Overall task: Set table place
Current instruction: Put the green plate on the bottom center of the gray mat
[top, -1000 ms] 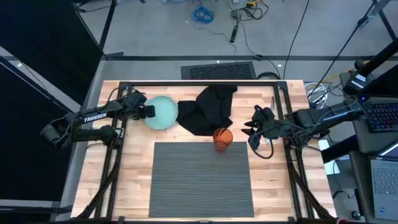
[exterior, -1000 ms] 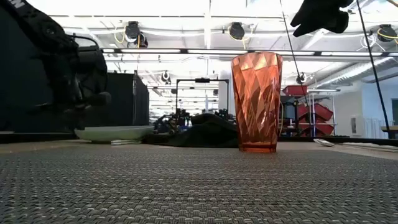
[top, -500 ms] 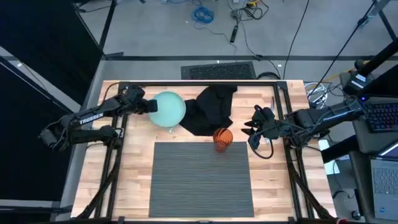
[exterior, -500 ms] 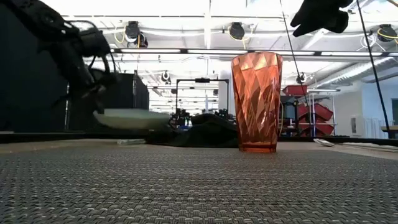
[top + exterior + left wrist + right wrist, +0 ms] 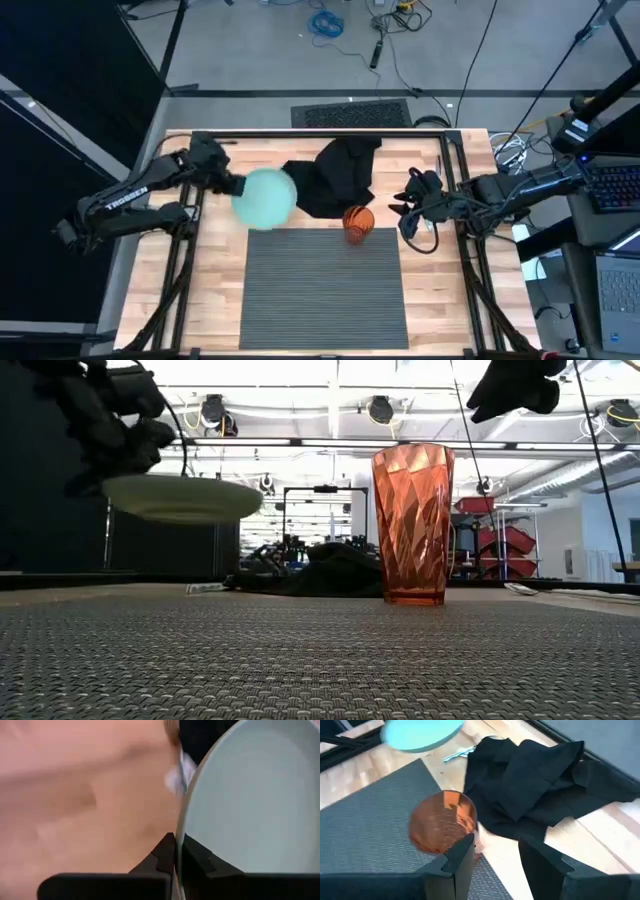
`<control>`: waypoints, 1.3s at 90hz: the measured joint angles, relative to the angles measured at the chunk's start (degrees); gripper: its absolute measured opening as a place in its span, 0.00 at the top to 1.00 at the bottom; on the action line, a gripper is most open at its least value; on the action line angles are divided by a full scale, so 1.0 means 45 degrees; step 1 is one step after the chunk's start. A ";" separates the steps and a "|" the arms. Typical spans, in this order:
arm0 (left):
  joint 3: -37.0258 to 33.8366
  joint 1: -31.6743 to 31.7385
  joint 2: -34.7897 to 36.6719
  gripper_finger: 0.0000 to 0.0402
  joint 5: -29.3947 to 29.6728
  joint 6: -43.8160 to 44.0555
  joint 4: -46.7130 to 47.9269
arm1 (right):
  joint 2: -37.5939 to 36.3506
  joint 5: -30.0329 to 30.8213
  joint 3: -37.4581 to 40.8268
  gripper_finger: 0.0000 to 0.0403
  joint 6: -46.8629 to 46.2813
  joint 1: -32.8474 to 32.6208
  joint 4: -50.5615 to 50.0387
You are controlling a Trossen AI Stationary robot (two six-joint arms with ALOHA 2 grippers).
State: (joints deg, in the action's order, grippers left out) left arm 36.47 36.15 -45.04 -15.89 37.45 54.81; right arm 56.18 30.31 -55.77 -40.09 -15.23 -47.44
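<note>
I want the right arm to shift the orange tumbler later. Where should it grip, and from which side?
Grip the orange tumbler around its mid wall, coming level from the right hand's side. It stands upright on the placemat's far edge; the napkin crowds behind it.

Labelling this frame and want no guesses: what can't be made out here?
- Left tool: shut on the plate rim; the plate hides the tabletop below in the high view.
- Small pale item near the napkin: too small to name.
- Placemat: near edge cut off in the low view.

ribbed woven placemat (image 5: 322, 285), faceted glossy cup (image 5: 412, 523), wooden tabletop (image 5: 215, 270)
</note>
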 joint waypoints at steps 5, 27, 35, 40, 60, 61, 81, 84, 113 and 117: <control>0.0000 -0.0774 0.0238 1.00 -0.0237 0.0372 0.0575 | -0.0005 -0.0001 0.0000 0.65 -0.0140 0.0119 -0.0151; 0.0000 -0.5260 0.0780 1.00 -0.0025 0.3973 0.0416 | -0.0005 -0.0005 0.0000 0.65 -0.0478 0.0536 -0.0316; 0.0000 -0.7079 0.0569 1.00 0.0632 0.5471 -0.0650 | -0.0005 -0.0010 0.0000 0.65 -0.0493 0.0621 -0.0306; 0.0000 -0.8235 0.0269 1.00 0.1097 0.6403 -0.1726 | -0.0005 -0.0010 0.0000 0.65 -0.0503 0.0648 -0.0296; 0.0019 -1.2177 -0.2066 1.00 0.3298 0.9003 -0.5493 | -0.0010 -0.0025 0.0000 0.65 -0.0483 0.0644 -0.0301; 0.0019 -1.2334 -0.2214 1.00 0.3397 0.9112 -0.5568 | -0.0010 -0.0025 0.0000 0.65 -0.0467 0.0643 -0.0300; 0.0031 -1.4713 -0.5324 1.00 0.5609 1.1608 -0.9281 | -0.0046 -0.0114 0.0000 0.65 0.0381 0.0643 -0.0309; 0.0175 -1.4888 -0.5880 1.00 0.6066 1.1960 -0.9785 | -0.0066 -0.0163 0.0000 0.65 0.0560 0.0643 -0.0344; 0.6042 -1.5021 -1.1115 1.00 0.6812 1.0510 -0.6973 | -0.0776 -0.1089 0.0004 0.65 0.1809 0.0990 -0.0859; 0.6912 -1.4970 -1.1521 1.00 0.6815 0.9792 -0.5315 | -0.0890 -0.1396 0.0004 0.65 0.1774 0.1074 -0.0857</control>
State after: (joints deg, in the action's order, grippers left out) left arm 67.57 -31.22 -96.88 14.78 81.51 30.89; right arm 52.18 24.03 -55.75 -32.10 -10.40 -51.30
